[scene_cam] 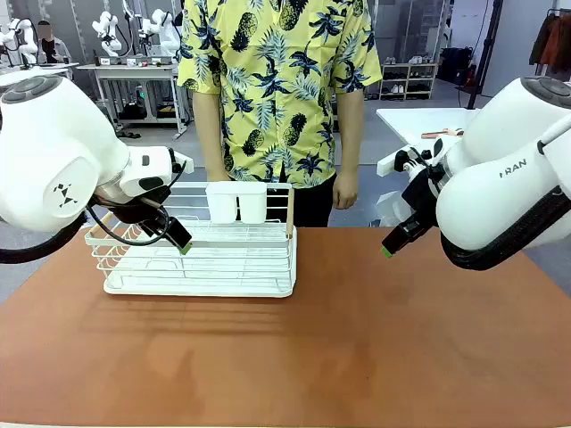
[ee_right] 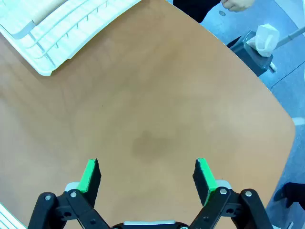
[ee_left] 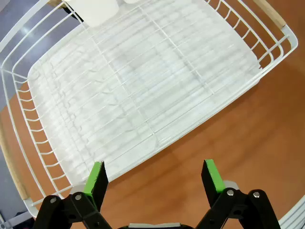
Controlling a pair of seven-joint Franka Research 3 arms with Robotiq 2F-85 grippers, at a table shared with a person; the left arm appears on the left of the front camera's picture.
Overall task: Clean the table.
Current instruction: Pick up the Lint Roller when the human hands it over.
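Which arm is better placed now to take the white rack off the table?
Left, most likely. The left gripper is open above the rack, at its near rim. The right gripper is open too, but over bare table, apart from the rack.

A rack sits on the far left of the bench, a holder at its far edge. A person stands behind the bench.
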